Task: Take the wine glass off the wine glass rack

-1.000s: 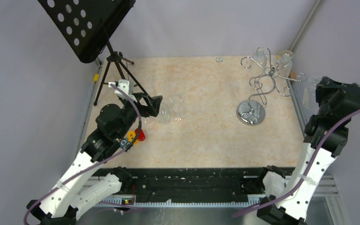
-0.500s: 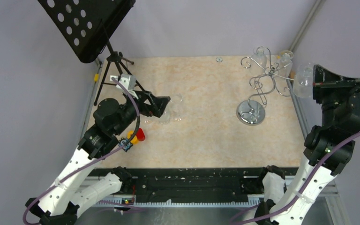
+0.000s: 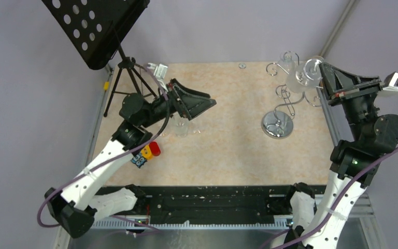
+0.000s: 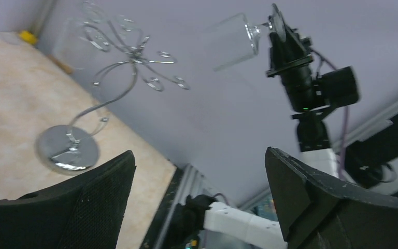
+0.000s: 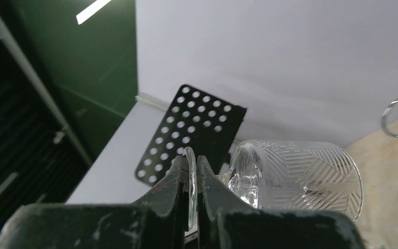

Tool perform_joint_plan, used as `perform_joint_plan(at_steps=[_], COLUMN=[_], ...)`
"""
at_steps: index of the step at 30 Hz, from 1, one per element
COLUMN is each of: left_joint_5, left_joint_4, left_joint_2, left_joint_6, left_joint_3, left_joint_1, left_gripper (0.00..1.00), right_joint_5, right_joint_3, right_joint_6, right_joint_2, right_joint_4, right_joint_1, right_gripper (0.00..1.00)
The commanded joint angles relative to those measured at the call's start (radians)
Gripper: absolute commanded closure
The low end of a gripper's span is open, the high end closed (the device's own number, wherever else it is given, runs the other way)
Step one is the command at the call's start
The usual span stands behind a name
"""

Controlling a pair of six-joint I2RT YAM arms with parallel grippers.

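wine glass [image 5: 290, 171]: foot pinched in right tool [image 5: 190, 174], bowl sideways, to clear the wine glass rack [image 3: 277, 125] (left tool [image 4: 199, 155] gaping, empty).

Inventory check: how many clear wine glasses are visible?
4: one glass in the right gripper, one on the chrome wire rack, two on the table under the left gripper; others may be hidden.

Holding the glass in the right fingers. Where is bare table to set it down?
Best is the middle of the table, between the glasses standing at left and the rack. The near strip in front of the rack is bare too. Crowded: the far right corner under the rack's arms, and the left edge by the tripod.
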Motion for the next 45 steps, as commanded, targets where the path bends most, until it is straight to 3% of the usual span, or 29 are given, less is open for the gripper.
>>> perform_joint_plan(at_steps=[1, 7, 14, 18, 21, 26, 31, 45], left_joint_5=[0.173, 0.116, 0.048, 0.068, 0.081, 0.106, 0.086, 0.129], left_joint_4=[0.428, 0.617, 0.61, 0.654, 0.663, 0.7, 0.747, 0.833], left_joint_2=[0.11, 0.24, 0.365, 0.417, 0.446, 0.458, 0.402, 0.369], left_joint_6=[-0.34, -0.476, -0.523, -0.566, -0.633, -0.697, -0.723, -0.85], left_joint_3=[0.018, 0.049, 0.139, 0.18, 0.182, 0.166, 0.105, 0.138], left_joint_1=[-0.008, -0.034, -0.045, -0.047, -0.049, -0.047, -0.046, -0.047], left_gripper=[0.01, 0.01, 0.05, 0.07, 0.09, 0.15, 0.2, 0.73], right_joint_5=[-0.1, -0.094, -0.016, 0.04, 0.127, 0.237, 0.287, 0.328], right_joint_3=[-0.069, -0.106, -0.271, -0.279, -0.283, -0.31, -0.307, -0.373], right_joint_6=[0.364, 0.471, 0.592, 0.529, 0.423, 0.343, 0.286, 0.292], right_joint_2=[0.02, 0.043, 0.026, 0.048, 0.073, 0.156, 0.177, 0.162], right_joint_4=[0.51, 0.616, 0.737, 0.744, 0.682, 0.788, 0.783, 0.807], right_joint_1=[0.05, 0.118, 0.209, 0.314, 0.465, 0.692, 0.759, 0.782], right_gripper=[1.0, 1.0, 1.0, 1.0, 1.0, 1.0, 1.0, 1.0])
